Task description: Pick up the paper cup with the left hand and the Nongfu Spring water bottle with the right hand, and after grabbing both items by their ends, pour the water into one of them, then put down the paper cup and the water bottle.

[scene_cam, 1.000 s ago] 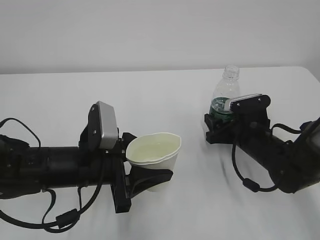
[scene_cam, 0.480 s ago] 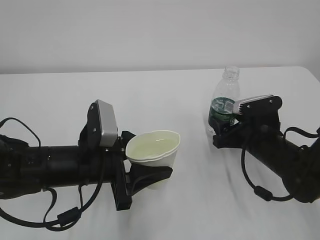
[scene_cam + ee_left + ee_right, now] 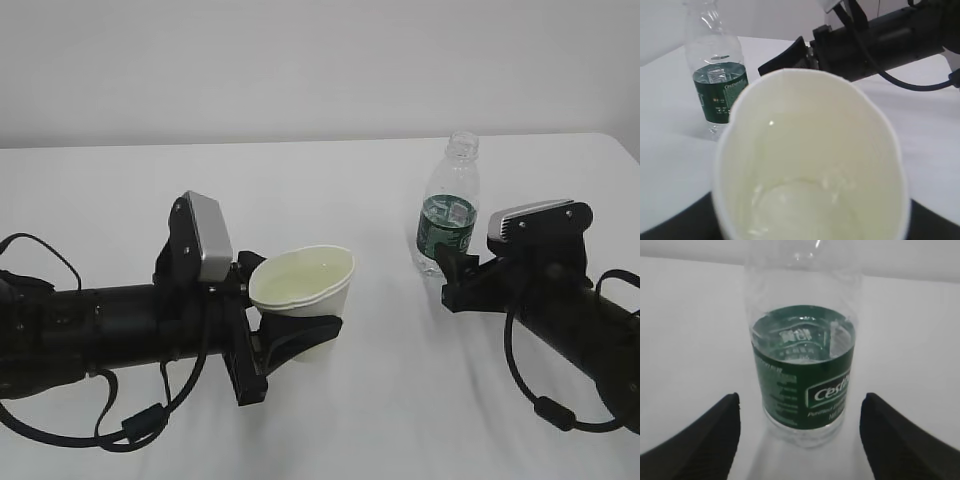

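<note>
- left hand (image 3: 100, 325): end effector (image 3: 290, 345) pinches the paper cup (image 3: 303, 303) around its lower body; cup upright, whether it rests on the worktop (image 3: 330, 190) can't be told.
- Cup holds a little water (image 3: 800, 205) at the bottom, so the pour looks done.
- Nongfu Spring water bottle (image 3: 447, 205): upright on the worktop, set down, free.
- right hand (image 3: 560, 310): end effector (image 3: 800, 435) spread, bottle just beyond the tips, untouched.
- Left to do: release the cup.

Cut-off and unclear parts

In the left wrist view the paper cup (image 3: 810, 165) runs off the bottom edge, and the bottle (image 3: 715, 75) loses its neck at the top. In the right wrist view the fingertips (image 3: 705, 440) leave the lower edge; the label's small print is blurred.
</note>
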Available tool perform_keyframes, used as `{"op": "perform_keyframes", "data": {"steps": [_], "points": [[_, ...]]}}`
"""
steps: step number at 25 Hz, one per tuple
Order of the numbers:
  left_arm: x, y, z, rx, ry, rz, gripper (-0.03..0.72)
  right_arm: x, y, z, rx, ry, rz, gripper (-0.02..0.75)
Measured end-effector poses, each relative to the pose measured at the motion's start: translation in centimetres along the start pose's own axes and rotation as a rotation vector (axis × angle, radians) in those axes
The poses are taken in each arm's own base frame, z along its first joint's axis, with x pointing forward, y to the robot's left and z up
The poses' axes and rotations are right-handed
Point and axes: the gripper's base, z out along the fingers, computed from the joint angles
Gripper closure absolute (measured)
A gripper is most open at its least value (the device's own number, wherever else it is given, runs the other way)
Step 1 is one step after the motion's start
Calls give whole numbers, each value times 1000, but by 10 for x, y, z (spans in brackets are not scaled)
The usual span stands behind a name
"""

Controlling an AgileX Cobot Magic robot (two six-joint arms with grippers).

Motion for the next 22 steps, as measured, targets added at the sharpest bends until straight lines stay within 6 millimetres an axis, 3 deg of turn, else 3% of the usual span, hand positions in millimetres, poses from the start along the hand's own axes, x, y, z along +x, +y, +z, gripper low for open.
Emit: {"op": "perform_keyframes", "data": {"steps": [22], "points": [[-4, 23, -3, -253, -48, -30, 274, 5, 0, -6, -2, 22, 25, 172]]}}
